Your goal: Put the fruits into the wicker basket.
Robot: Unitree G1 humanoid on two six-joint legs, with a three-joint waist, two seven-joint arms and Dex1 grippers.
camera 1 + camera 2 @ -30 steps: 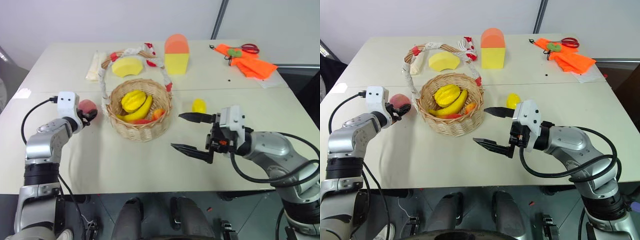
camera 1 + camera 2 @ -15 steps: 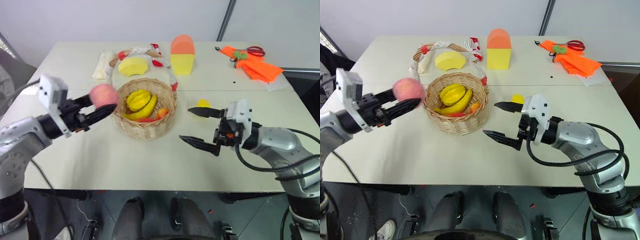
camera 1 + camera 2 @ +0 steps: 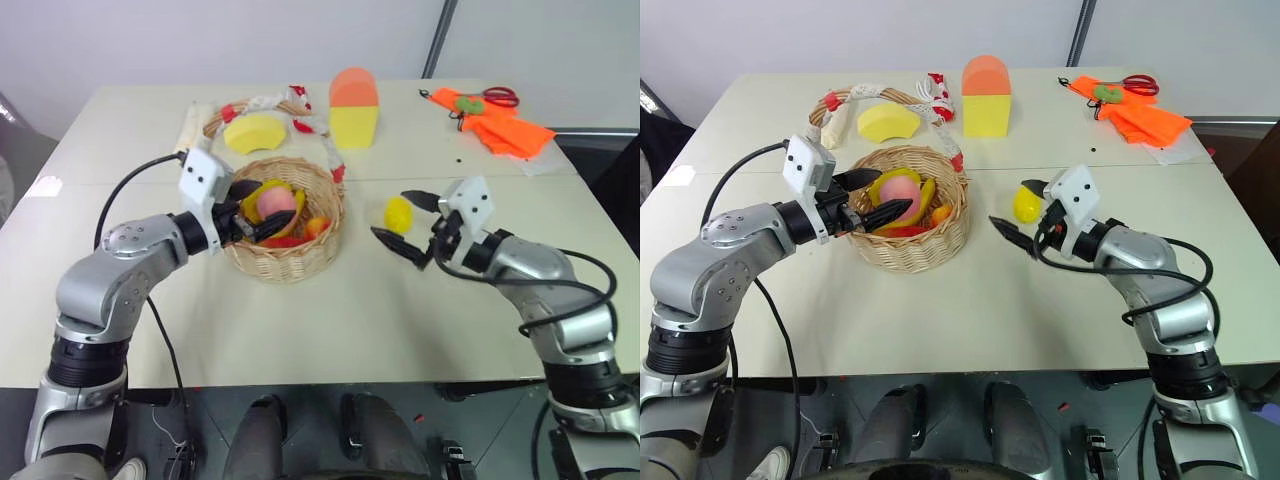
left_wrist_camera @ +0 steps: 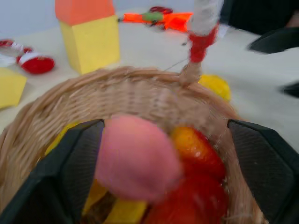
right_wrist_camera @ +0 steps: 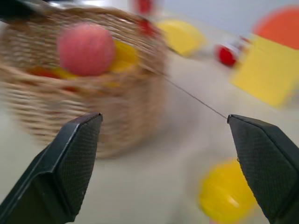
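Left gripper (image 3: 872, 200) fingers spread, releasing peach (image 3: 899, 188) over wicker basket (image 3: 930, 250); right gripper (image 3: 1018, 210) fingers wide apart, nearing lemon (image 3: 1026, 204) on counter (image 3: 970, 310); lemon remaining.

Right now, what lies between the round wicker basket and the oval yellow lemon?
Bare tabletop between wicker basket and lemon, in the left eye view.

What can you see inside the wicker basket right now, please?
Inside the wicker basket lie the pink peach, yellow fruit and red-orange pieces. Whatever lies beneath them is covered.
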